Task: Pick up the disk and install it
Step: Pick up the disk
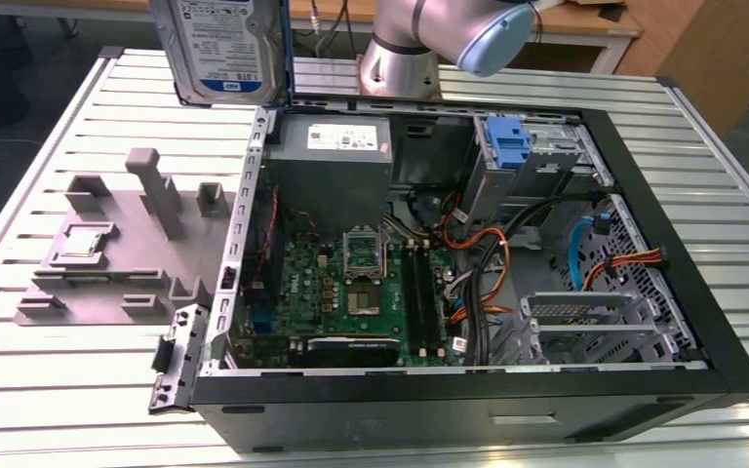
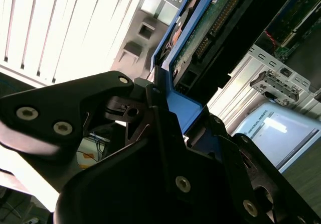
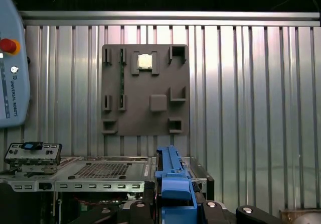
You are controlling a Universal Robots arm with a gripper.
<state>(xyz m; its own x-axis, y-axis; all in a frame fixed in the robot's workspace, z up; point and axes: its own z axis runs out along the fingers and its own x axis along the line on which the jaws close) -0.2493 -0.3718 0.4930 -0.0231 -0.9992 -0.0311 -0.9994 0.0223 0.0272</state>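
— What is under you?

— A slatted metal table (image 1: 36,390), and on it an open computer case (image 1: 413,409) lying on its side. In the exterior view a grey fixture plate (image 1: 114,253) lies at nine o'clock from the case, just beside its wall.

— And the disk?

— The disk (image 1: 225,49) is up in the air at eleven o'clock from the case's middle in that view. It is held on edge with its label toward the camera, off the table and outside the case. My arm (image 1: 440,44) stands at twelve o'clock, behind the case.

— How is your gripper?

— My gripper (image 2: 180,114) is clamped on the disk's edge. In the second wrist view one of the fingers (image 2: 154,91) presses the blue rail (image 2: 183,106) from one side and its mate from the other. I see no slack there.

— Which step is this, then?

— The pick-up looks done, I judge; the install is not. Inside the case the power-supply box (image 1: 335,146) sits at eleven o'clock, and a blue bracket (image 1: 507,146) stands in the drive cage at one o'clock.

— What does installing call for?

— As I judge it, carrying the disk over the case, turning it until its rails line up with the cage, and keeping off the cables (image 1: 492,263).
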